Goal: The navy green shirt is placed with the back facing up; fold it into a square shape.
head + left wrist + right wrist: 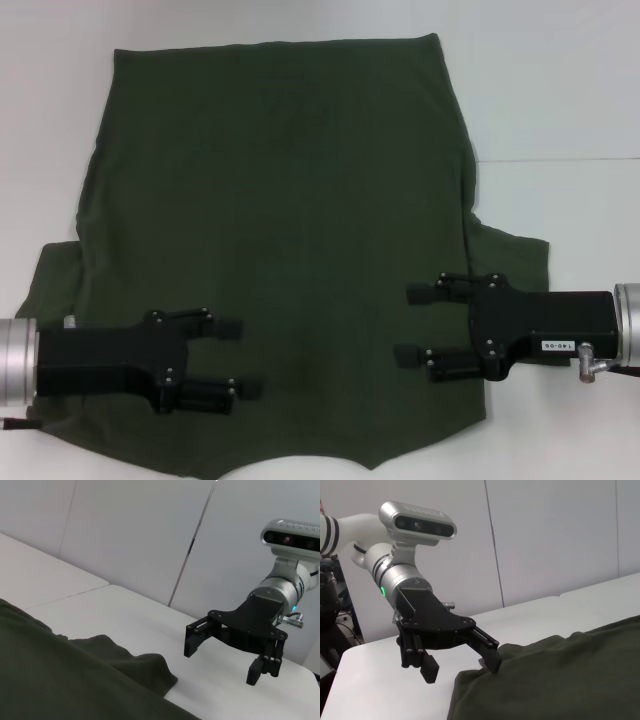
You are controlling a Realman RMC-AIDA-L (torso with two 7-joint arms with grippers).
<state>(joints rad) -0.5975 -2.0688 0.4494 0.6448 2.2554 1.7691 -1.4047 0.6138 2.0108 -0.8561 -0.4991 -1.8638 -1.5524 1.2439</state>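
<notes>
The navy green shirt [280, 220] lies spread flat on the white table [560, 90], with its hem at the far side, its neckline at the near edge and a short sleeve out to each side. My left gripper [250, 356] is open and empty over the shirt's near left part, by the left sleeve. My right gripper [404, 325] is open and empty over the near right part, by the right sleeve. The left wrist view shows the right gripper [220, 662] above the table beside the shirt [75, 680]. The right wrist view shows the left gripper [462, 670] at the edge of the shirt [560, 680].
A seam between table panels [560, 160] runs to the right of the shirt. Bare white table surrounds the shirt at the far side and on both sides. Grey wall panels [125, 535] stand behind the table.
</notes>
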